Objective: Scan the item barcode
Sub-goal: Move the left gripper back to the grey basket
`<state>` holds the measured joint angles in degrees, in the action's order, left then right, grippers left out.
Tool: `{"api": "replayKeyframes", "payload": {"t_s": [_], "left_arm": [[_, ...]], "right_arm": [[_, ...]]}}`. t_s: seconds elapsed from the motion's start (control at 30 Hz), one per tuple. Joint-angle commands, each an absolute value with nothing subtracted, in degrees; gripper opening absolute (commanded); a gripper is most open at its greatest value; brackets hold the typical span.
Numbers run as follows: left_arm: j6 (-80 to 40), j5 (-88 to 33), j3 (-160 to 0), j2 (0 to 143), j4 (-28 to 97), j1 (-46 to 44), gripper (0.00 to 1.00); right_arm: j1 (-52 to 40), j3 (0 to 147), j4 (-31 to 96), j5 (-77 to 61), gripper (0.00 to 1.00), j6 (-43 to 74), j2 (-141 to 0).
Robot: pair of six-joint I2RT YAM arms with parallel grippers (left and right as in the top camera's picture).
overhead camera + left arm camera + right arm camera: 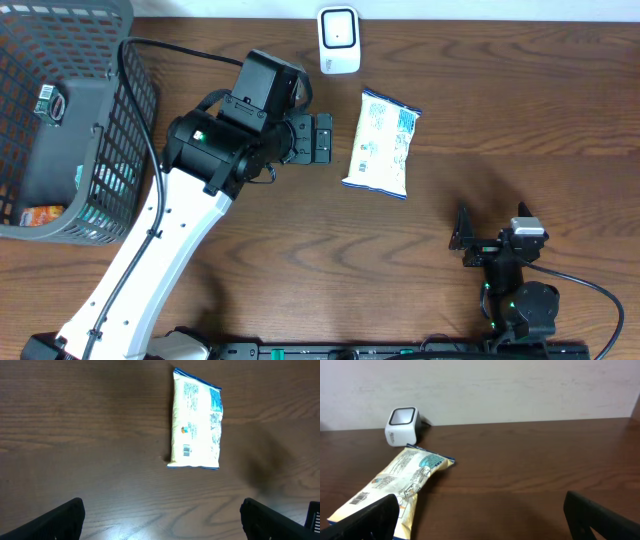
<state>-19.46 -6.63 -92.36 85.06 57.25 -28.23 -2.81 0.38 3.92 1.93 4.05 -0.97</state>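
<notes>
Near the white scanner [339, 40] on the wooden surface [520, 100] lies a snack packet [382, 143] — left hand [322, 138] just beside it, right hand [464, 240] well apart, both gaping empty.

Grey mesh basket [125, 130] far left, orange packet [42, 214] inside, wooden table [500, 150]

My left arm [150, 250] has a long white link running into bulky black joint housings, one with a small green light [197, 137]; a black cable [190, 52] loops off it. My right arm [510, 275] is black throughout, with a pale grey block [527, 232], green lights and a thinner cable [590, 284].
</notes>
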Motion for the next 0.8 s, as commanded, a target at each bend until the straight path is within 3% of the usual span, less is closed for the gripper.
{"api": "replayKeyframes", "payload": {"t_s": [0.0, 0.57, 0.77], "left_arm": [[-19.1, -7.7, -92.4, 85.0, 57.1, -28.2, 0.98], [-19.1, -10.9, -92.4, 85.0, 54.1, -28.1, 0.98], [-18.6, -11.5, -92.5, 83.5, 47.7, -27.9, 0.98]], "right_arm": [[-2.3, 0.3, 4.1, 2.0, 0.99, 3.6, -0.9], [-2.3, 0.3, 4.1, 2.0, 0.99, 3.6, -0.9], [-2.3, 0.3, 4.1, 2.0, 0.99, 3.6, -0.9]]}}
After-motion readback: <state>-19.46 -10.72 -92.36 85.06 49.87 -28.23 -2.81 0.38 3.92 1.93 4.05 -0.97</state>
